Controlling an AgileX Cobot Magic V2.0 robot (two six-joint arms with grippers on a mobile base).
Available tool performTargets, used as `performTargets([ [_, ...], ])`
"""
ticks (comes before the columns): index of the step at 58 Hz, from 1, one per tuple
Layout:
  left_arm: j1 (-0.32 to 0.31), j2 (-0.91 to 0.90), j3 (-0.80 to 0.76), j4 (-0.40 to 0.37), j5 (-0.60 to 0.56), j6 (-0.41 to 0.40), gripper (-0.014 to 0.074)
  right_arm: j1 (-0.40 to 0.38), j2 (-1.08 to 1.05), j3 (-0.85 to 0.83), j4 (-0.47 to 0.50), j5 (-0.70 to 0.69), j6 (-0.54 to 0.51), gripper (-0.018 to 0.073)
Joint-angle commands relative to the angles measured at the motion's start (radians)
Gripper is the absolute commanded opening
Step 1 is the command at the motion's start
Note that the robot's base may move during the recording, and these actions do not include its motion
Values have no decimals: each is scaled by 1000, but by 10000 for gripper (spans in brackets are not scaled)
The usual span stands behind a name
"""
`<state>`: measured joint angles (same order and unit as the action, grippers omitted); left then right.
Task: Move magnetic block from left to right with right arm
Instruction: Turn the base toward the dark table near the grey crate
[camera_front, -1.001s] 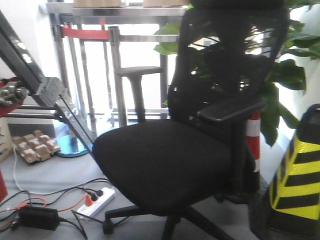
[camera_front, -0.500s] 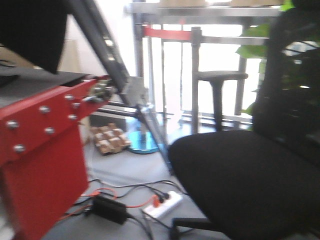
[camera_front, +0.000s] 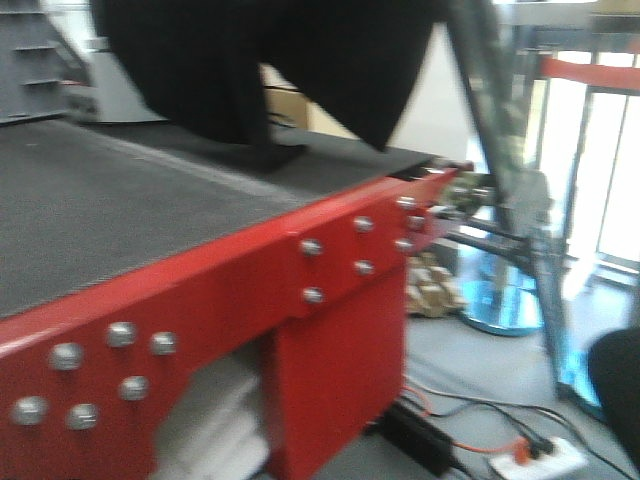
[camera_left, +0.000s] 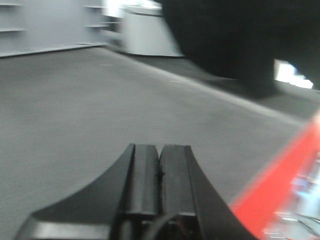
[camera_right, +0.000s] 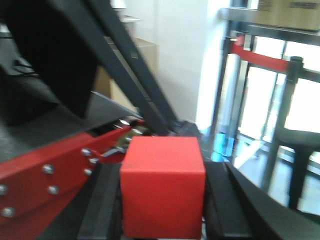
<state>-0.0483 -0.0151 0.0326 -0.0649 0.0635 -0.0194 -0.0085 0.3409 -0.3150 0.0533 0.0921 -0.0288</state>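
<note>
Right now the red block (camera_right: 162, 187) sits clamped between the black fingers (camera_right: 102, 205) of the right gripper (camera_right: 161, 167). The red bolted table frame (camera_right: 45, 172) shows to its left in the wrist view, and a dark slanted strut (camera_right: 125, 65) rises behind. Over on the other side, the left gripper (camera_left: 160, 152) has its fingers pressed together, holding nothing, above the grey tabletop (camera_left: 75, 100).
</note>
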Motion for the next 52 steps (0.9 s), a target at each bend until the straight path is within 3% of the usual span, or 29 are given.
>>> performTargets([
  [1,-1,-7,8,-3,-84,-2,-117,-5,7,-31,-1,-83,-11,327],
  [52,-1,-7,8,-3,-84,-2,-117,-5,7,-31,-1,-83,-11,327],
])
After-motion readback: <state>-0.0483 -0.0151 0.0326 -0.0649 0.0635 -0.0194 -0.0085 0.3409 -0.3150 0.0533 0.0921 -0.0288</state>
